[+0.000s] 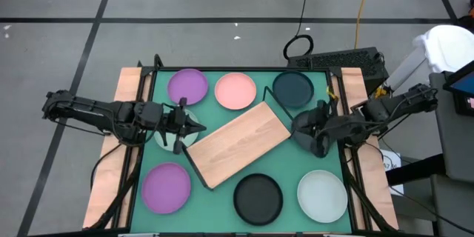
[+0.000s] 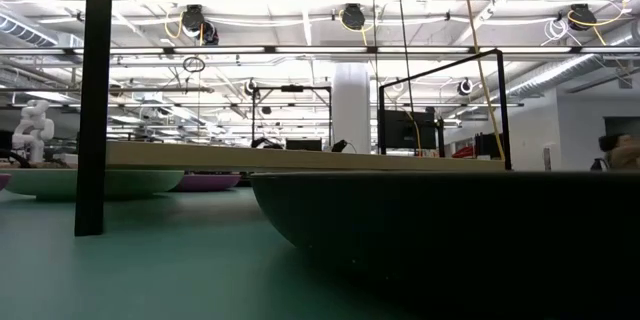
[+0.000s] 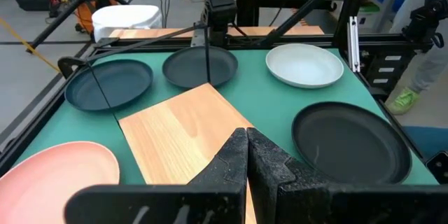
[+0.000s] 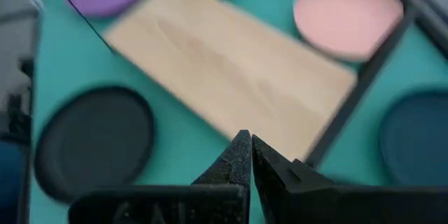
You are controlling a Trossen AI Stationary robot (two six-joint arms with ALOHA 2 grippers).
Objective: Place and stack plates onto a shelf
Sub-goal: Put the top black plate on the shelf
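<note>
Black plate (image 2: 450, 230) sitting nearest, probably stiff, light, slick; rim being best hold; left gripper (image 1: 194, 127) and right gripper (image 1: 300, 124) both hovering closed, empty, beside shelf (image 1: 237, 143)

two purple plates (image 1: 187, 86) (image 1: 166, 187), one pink plate (image 1: 235, 91), one dark teal plate, one dark gray plate, one black plate (image 1: 258, 197), one pale mint plate (image 1: 322, 195), a pale plate partly hidden under the left arm (image 1: 164, 138), one wooden shelf (image 1: 237, 142)
</note>
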